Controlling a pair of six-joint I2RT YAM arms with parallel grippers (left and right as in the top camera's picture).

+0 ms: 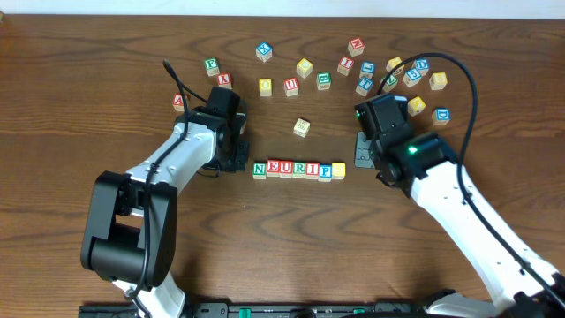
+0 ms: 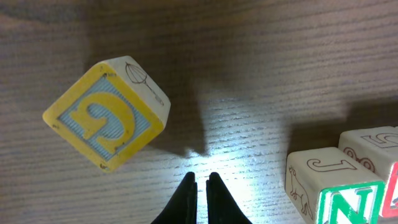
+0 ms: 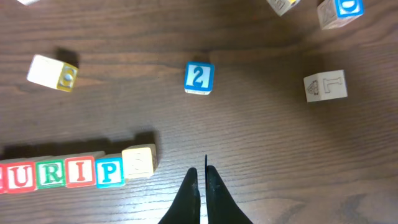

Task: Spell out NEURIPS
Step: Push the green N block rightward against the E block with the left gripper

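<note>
The seven cubes stand in a row reading NEURIPS at mid-table, from the green N to the yellow-faced cube. My left gripper rests just left of the N, shut and holding nothing. In the left wrist view its fingertips meet over bare wood, with the N cube at lower right. My right gripper sits just right of the yellow-faced cube, also shut and holding nothing. Its wrist view shows the shut tips beside the row's end: U, R, I, blue P and the pale yellow cube.
Several loose letter cubes lie scattered along the table's far side. One loose cube sits just behind the row. A tilted yellow cube lies ahead of the left fingers. A blue "2" cube lies ahead of the right fingers.
</note>
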